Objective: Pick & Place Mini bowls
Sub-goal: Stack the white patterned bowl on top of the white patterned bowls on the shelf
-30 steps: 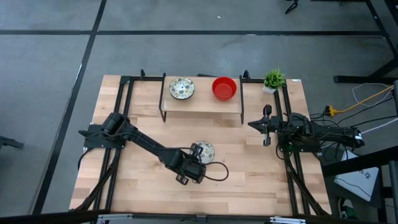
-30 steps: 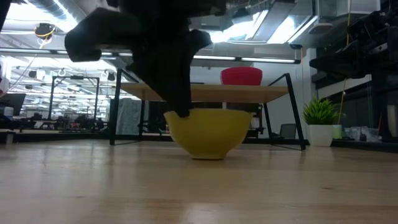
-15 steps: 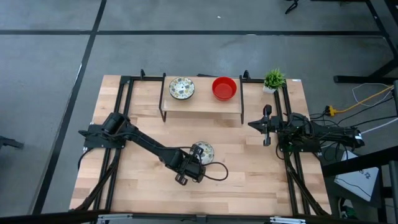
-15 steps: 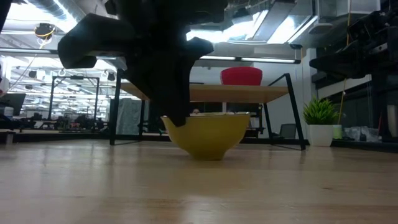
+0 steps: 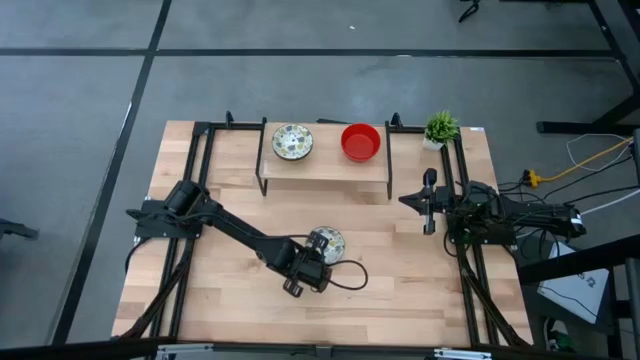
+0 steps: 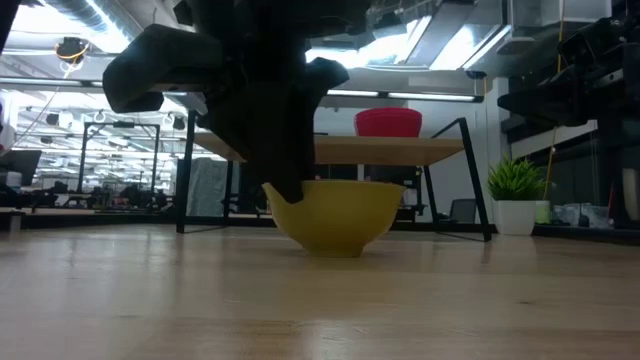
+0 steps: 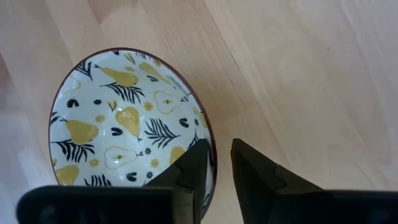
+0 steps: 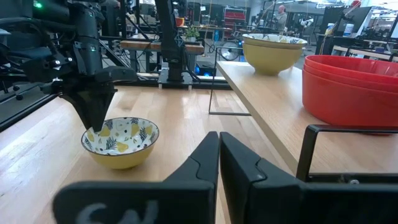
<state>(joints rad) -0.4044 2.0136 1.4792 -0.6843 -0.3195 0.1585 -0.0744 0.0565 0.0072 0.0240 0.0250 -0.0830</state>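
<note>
A mini bowl (image 5: 327,241), yellow outside and white with yellow pears inside (image 7: 124,124), stands on its foot on the table's middle (image 6: 335,215). My left gripper (image 7: 219,152) is open at its near rim, pointing steeply down, one finger inside the bowl and one outside. A patterned bowl (image 5: 292,142) and a red bowl (image 5: 361,141) sit on the wooden shelf (image 5: 325,165) at the back. In the right wrist view both look like stacks. My right gripper (image 8: 219,146) waits shut at the table's right side (image 5: 428,205). My left gripper straddles the bowl's rim (image 7: 210,140) from above, with a gap showing between the fingers. The inner finger (image 7: 194,167) stands close against the inside of the rim. Whether it touches the rim I cannot tell. The bowl rests level on the table.
A small potted plant (image 5: 440,128) stands at the back right corner. Black frame rails (image 5: 200,190) run along both sides, and the shelf's legs (image 5: 263,180) stand behind the bowl. A black cable (image 5: 348,278) loops beside the left wrist. Bare wood lies along the near edge.
My left gripper has stayed at the bowl's rim and opened, its fingers showing wider apart in the low view. The bowl tipped a little toward the gripper's side half a second ago and now stands level on the table.
</note>
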